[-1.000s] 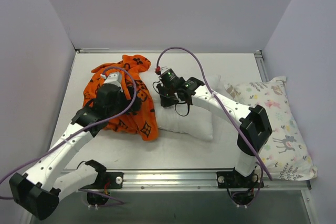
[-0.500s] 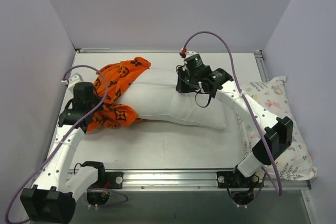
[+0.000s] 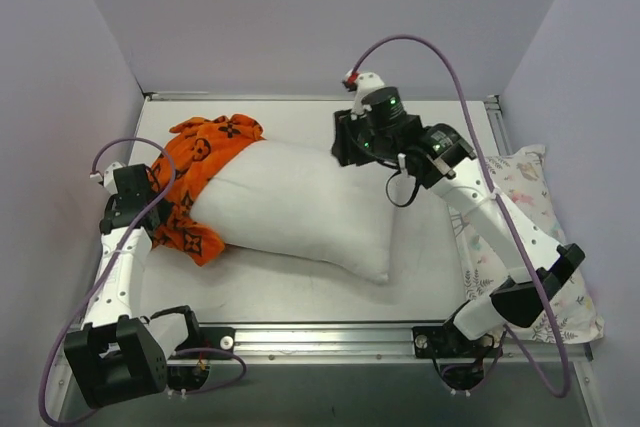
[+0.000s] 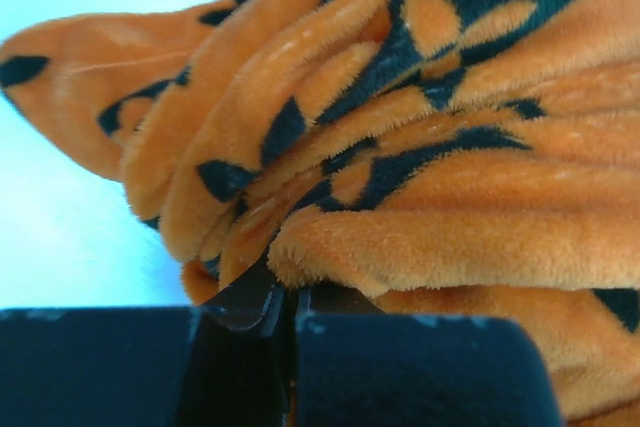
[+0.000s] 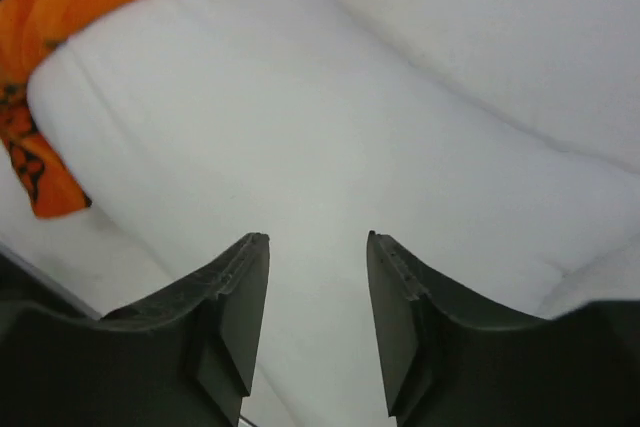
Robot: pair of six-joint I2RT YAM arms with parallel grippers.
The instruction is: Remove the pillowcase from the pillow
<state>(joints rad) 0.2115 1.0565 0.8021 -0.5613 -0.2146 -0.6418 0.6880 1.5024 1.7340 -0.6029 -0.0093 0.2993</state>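
Left claw [image 4: 288, 297] is clenched on a fold of the orange pillowcase [image 3: 195, 162], at the left side of the table [image 3: 300, 292]. Right claw [image 5: 315, 247] is released, its jaws apart with nothing between them, and it hovers over the far right corner of the white pillow [image 3: 300, 202]. The pillowcase is bunched over the pillow's left end only. The rest of the pillow lies bare, stretching toward the right. By my reading the job is in its last stage: drawing the cover off that final end. The next move likely calls for the right claw to pin or grip the pillow's corner. The left claw would then pull the fabric further left until it slips free.
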